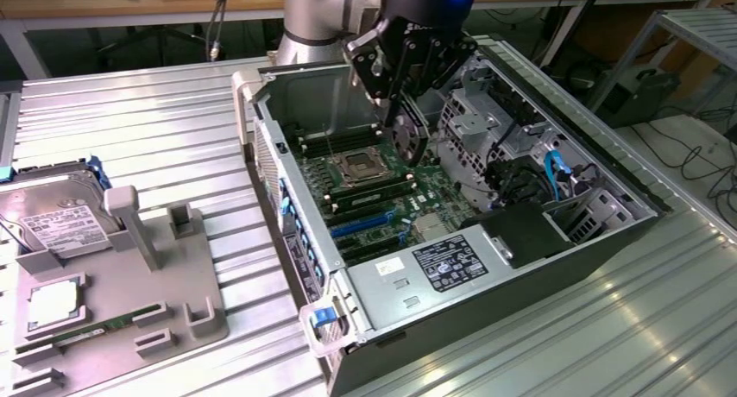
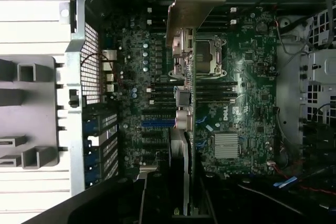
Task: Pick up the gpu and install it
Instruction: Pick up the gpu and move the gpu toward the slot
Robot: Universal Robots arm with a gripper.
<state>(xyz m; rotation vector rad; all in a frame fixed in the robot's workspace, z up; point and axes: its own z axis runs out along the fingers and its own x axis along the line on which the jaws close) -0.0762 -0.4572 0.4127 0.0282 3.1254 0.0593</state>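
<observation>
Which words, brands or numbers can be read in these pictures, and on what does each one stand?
"DELL": white print on the motherboard, lying sideways in the wrist view.
Black label beside the motherboard: print too small to read.
White label on the hard drive: too blurred to read.
gpu, held in the jaws: no readable print.

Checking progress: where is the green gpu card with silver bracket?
The gpu hangs from the fingers above the green motherboard inside the open case, exterior view's centre.
</observation>
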